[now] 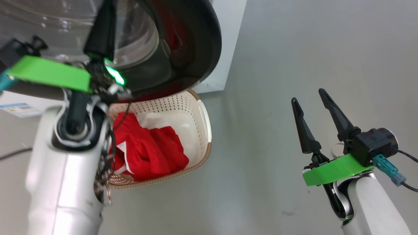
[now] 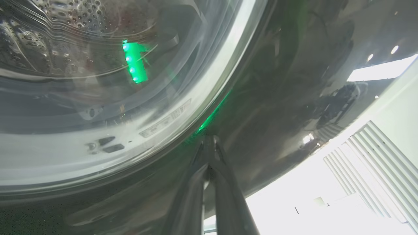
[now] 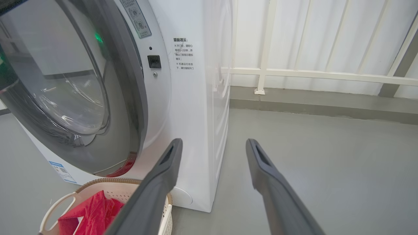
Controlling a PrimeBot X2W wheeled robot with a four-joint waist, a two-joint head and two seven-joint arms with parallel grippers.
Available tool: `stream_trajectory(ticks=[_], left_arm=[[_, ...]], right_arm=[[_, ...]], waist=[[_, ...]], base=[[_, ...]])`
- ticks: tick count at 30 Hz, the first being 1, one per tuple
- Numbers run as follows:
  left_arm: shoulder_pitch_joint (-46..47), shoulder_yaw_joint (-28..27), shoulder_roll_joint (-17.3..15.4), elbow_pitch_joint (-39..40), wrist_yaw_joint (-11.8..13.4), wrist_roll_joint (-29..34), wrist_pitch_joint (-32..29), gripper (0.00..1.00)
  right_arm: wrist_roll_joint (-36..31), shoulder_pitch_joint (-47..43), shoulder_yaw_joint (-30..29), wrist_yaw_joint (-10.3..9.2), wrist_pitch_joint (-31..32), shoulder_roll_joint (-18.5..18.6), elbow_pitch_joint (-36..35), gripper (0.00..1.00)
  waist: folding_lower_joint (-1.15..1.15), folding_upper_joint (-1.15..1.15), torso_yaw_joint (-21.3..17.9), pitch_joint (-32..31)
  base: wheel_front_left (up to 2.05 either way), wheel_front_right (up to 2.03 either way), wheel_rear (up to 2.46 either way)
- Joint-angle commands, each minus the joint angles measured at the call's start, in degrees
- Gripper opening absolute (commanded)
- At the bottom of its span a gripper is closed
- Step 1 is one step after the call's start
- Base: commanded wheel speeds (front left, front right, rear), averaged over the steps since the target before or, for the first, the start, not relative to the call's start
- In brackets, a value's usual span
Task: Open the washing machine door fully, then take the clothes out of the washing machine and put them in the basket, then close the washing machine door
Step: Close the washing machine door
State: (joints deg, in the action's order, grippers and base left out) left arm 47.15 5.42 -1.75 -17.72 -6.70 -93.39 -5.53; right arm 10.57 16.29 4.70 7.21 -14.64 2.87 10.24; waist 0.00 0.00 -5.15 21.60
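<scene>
The washing machine (image 1: 230,29) is a big white box standing on the grey floor (image 1: 294,49). Its round black door (image 1: 199,42) is not shut all the way. In the right wrist view the door (image 3: 125,98) leans close to the white front, and the small dark hole for the catch shows beside it.

The left hand (image 2: 209,143) has its two dark fingers pressed together. It holds nothing. The tips touch the shiny black ring of the door, just beside the edge of the round glass. A green light from the arm shines back in the glass.

The basket (image 1: 199,107) sits on the floor right in front of the washing machine, under the door. The red clothes (image 1: 150,150) lie in a heap inside the basket, with a bit of white showing.

The right hand (image 1: 307,95) is out to the right, over bare floor, well apart from the basket. Its fingers are spread wide and it holds nothing.

A small blue sticker (image 3: 62,171) is low on the front of the machine.
</scene>
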Motion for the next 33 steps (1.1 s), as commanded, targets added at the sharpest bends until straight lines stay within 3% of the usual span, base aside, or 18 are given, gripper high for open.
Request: stream_trajectory(ticks=[1, 2, 3, 9, 18, 25, 33], left_arm=[[-2.4, -0.9, -1.8, 1.8, -0.8, 1.2, 0.2, 0.01], [-3.5, -0.8, -2.0, 2.1, -0.8, 1.5, 0.3, 0.36], [-4.6, -0.7, -2.3, 2.5, -0.8, 2.1, 0.5, 1.00], [-11.4, 0.1, -4.6, 8.0, -0.8, 7.5, 3.6, 1.00], [-20.1, 4.8, -11.2, 12.9, -0.3, 29.3, 15.0, 1.00], [-25.7, 6.1, -15.1, 16.4, 4.9, 47.2, 19.9, 1.00], [-33.8, 3.1, -15.3, 21.3, 8.9, 59.3, 20.5, 1.00]], right_arm=[[0.1, 0.0, 1.1, 0.28, -0.4, 0.0, -1.0, 1.00], [0.1, -0.2, 1.0, 0.28, -0.4, 0.0, -0.9, 1.00], [0.1, -0.4, 1.0, 0.28, -0.4, 0.0, -0.7, 1.00], [-0.2, -1.1, 0.8, 0.28, -0.4, 0.0, -0.3, 1.00], [-0.4, -2.2, 0.6, 0.28, -0.4, 0.0, 0.3, 1.00], [-0.2, -3.7, -0.4, 0.28, -0.4, 0.0, 0.0, 1.00], [-0.2, -5.6, -1.0, 0.28, -0.4, 0.0, -0.1, 1.00]], waist=[[0.00, 0.00, 0.7, -1.5], [0.00, 0.00, 0.9, -2.0], [0.00, 0.00, 1.1, -2.5], [0.00, 0.00, 2.6, -5.1], [0.00, 0.00, 4.5, -9.1], [0.00, 0.00, 5.4, -12.4], [0.00, 0.00, 5.2, -16.0]], base=[[0.00, 0.00, 0.00], [0.00, 0.00, 0.00], [0.00, 0.00, 0.00], [0.00, 0.00, 0.00], [0.00, 0.00, 0.00], [0.00, 0.00, 0.00], [0.00, 0.00, 0.00]])
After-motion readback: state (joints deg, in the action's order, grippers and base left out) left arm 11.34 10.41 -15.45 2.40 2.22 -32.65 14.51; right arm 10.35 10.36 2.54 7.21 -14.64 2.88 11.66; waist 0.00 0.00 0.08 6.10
